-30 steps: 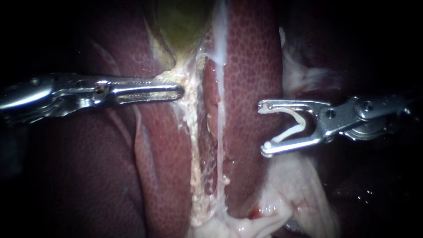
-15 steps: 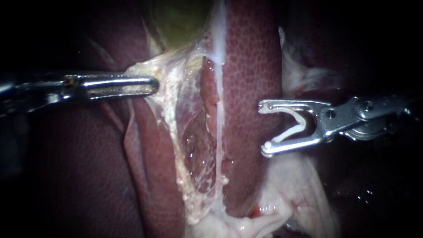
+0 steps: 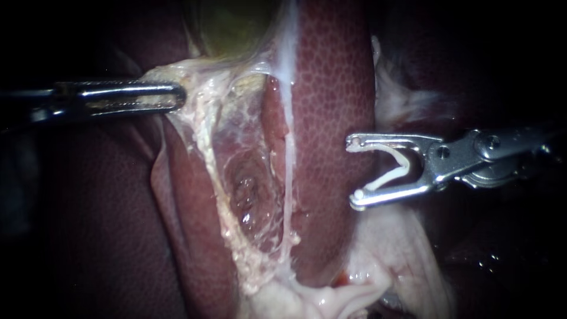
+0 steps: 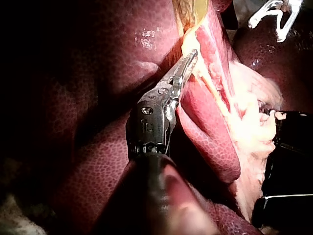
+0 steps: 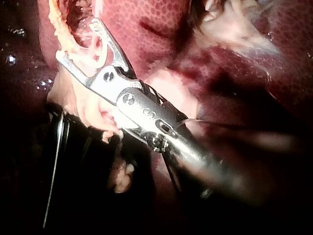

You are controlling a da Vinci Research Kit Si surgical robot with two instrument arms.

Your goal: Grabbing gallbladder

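The greenish gallbladder [image 3: 236, 26] lies at the top between lobes of the red liver [image 3: 336, 106]. My left instrument [image 3: 171, 97] has its jaws shut on the pale tissue at the gallbladder's lower end and holds it stretched to the left. A thin membrane [image 3: 227, 139] fans out from that grip. In the left wrist view the left instrument [image 4: 188, 61] grips the yellowish edge. My right instrument [image 3: 356, 171] hovers over the liver with its jaws wide apart, a white clip [image 3: 396, 171] seated between them. The right wrist view shows the same instrument [image 5: 78, 41] holding that clip [image 5: 90, 46].
A whitish strand [image 3: 289, 118] runs down the liver beside the opened pocket. Pale fatty tissue [image 3: 331, 298] bunches at the bottom. More pale tissue [image 3: 401, 100] lies beyond the liver lobe on the right. Dark surroundings frame both sides.
My left instrument has drawn the gripped tissue steadily leftward, and the membrane below the gallbladder has spread into a wide pocket. The right instrument has not moved.
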